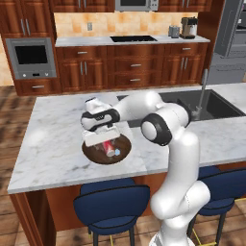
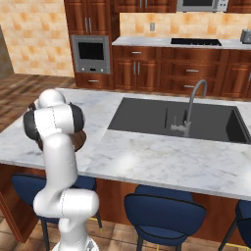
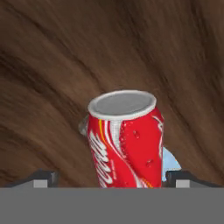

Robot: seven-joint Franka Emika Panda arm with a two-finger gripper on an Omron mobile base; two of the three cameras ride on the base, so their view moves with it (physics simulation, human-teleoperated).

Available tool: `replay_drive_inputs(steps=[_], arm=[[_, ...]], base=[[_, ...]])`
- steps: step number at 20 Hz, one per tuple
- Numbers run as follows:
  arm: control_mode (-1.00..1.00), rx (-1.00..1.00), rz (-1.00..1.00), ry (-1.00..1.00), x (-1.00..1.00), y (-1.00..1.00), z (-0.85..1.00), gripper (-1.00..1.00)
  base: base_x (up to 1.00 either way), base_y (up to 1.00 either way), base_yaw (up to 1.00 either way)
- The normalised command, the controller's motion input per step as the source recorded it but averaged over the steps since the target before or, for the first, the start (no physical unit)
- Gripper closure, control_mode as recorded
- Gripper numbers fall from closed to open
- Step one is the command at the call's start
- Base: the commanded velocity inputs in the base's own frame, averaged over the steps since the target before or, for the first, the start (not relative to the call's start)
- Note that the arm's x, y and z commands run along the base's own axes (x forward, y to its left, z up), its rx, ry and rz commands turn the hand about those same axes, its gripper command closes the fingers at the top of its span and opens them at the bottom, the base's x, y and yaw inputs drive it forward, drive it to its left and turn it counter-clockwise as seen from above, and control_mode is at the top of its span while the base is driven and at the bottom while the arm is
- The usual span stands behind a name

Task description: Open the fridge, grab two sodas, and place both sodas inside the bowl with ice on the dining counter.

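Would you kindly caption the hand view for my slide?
Open gripper straddling a red soda can over the brown bowl.

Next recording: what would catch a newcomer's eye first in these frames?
The red and white soda can fills the hand view, lying in the dark brown bowl between the tips of the open gripper. From the left base view, the white arm bends low over that bowl on the marble dining counter, left of the dark inset sink with its curved faucet.

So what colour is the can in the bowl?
Red and white can, clearest in the hand view.
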Motion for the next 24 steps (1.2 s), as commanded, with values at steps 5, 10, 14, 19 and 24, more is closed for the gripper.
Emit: replay_drive_inputs(steps=[5, 10, 14, 19, 24], arm=[[-1.00, 0.00, 0.00, 0.00, -0.22, -0.08, 0.35, -1.00], [-1.00, 0.00, 0.00, -0.01, -0.27, -0.10, 0.37, -1.00], [-1.00, 0.02, 0.00, -0.05, -0.37, -0.16, 0.44, -1.00], [-1.00, 0.04, 0.00, -0.07, -0.37, -0.19, 0.52, -1.00], [-1.00, 0.05, 0.00, -0.12, -0.49, -0.34, 0.36, -1.00]], base=[[0.00, 0.00, 0.00], [0.00, 0.00, 0.00], [0.00, 0.00, 0.00], [0.00, 0.00, 0.00], [0.00, 0.00, 0.00]])
